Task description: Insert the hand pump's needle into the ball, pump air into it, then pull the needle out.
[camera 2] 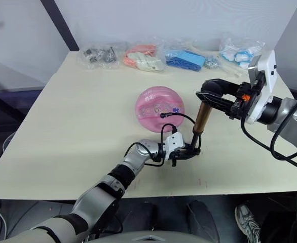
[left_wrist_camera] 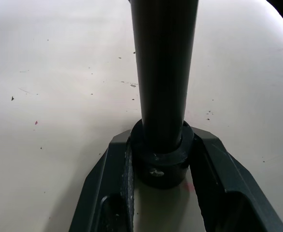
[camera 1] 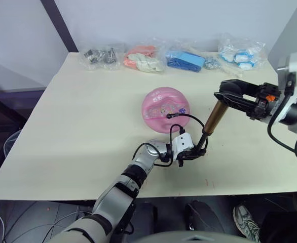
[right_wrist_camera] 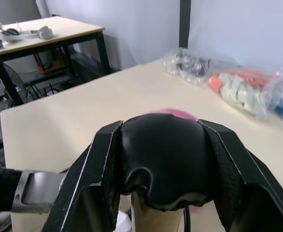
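Note:
The pink ball (camera 1: 165, 108) with cartoon prints lies mid-table, dented on top. The gold-bronze hand pump (camera 1: 213, 119) stands tilted just to its right. My left gripper (camera 1: 194, 152) is shut on the pump's black base cap (left_wrist_camera: 161, 162) at the table. My right gripper (camera 1: 224, 96) is shut on the pump's black handle (right_wrist_camera: 162, 162) at the top. A thin black hose (camera 1: 189, 117) loops from the pump's base to a small black fitting near the middle of the ball's top; the needle itself is hidden there.
Several clear bags line the table's far edge: dark parts (camera 1: 99, 54), orange-and-white items (camera 1: 143, 58), blue items (camera 1: 186, 59), white-and-blue items (camera 1: 241, 54). A second table (right_wrist_camera: 40, 34) with headphones stands off to the side. A person's shoe (camera 1: 247, 220) is beyond the near edge.

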You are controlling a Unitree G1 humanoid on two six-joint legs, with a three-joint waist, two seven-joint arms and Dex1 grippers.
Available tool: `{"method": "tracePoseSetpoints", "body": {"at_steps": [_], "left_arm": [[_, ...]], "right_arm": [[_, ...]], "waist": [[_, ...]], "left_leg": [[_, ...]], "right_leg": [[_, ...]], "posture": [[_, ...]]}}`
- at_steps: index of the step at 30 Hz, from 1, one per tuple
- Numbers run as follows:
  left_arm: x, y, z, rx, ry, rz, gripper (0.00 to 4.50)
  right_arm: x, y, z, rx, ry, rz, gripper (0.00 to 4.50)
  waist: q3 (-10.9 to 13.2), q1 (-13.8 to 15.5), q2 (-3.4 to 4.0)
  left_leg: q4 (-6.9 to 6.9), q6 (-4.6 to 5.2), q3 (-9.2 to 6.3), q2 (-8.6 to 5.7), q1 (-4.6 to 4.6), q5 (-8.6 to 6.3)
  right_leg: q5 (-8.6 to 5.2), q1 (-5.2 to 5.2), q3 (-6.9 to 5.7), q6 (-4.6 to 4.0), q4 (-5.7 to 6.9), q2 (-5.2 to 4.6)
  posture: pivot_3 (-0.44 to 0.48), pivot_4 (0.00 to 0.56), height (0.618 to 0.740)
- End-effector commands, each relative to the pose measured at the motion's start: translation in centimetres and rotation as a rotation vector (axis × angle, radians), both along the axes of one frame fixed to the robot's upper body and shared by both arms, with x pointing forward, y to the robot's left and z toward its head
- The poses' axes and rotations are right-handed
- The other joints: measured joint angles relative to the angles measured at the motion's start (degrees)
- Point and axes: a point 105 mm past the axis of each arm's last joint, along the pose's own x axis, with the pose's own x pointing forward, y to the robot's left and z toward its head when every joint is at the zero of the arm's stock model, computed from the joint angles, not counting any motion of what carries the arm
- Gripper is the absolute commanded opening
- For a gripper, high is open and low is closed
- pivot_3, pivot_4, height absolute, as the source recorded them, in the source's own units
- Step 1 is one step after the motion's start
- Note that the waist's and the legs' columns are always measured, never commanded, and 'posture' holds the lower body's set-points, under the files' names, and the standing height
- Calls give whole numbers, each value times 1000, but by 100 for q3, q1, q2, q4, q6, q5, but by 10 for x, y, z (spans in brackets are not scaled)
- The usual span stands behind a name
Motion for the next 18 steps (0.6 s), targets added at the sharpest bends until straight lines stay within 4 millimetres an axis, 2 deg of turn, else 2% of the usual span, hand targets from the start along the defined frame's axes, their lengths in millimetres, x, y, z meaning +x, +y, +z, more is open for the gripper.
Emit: {"method": "tracePoseSetpoints", "body": {"at_steps": [1, 5, 10, 14, 18], "left_arm": [[-12, 25, -40, 140, 107, 31, 1129], [-11, 25, -40, 140, 107, 32, 1129], [-10, 26, -39, 141, 105, 37, 1129], [-9, 26, -38, 140, 102, 37, 1129], [-8, 26, -37, 137, 98, 41, 1129]], "right_arm": [[-4, -11, 30, 33, -129, -45, 1960], [-3, -9, 19, 21, -81, -39, 1960], [3, -13, -11, -33, 45, -76, 1960], [-1, -3, -40, -66, 151, -45, 1960], [0, 3, -59, -71, 184, -43, 1960]], "waist": [[0, -1, 0], [0, 0, 0], [-2, 3, -1], [-4, 2, -2], [-6, 4, -4]], "left_leg": [[0, 0, 1, 0, 0, 0], [0, 0, 1, 0, 0, 0], [0, 0, 0, 1, 1, 0], [-1, 0, 1, 2, 3, 0], [-1, 1, 1, 2, 4, 0]], "right_leg": [[0, 0, 1, 0, 0, 0], [0, 0, 1, 0, 0, 0], [0, 1, 0, 0, 0, 0], [0, 2, 2, 0, 0, 0], [0, 4, 1, 0, 0, 1]], "posture": [[0, 150, 740], [0, 150, 740], [0, 150, 740], [0, 150, 740], [0, 150, 740]]}}
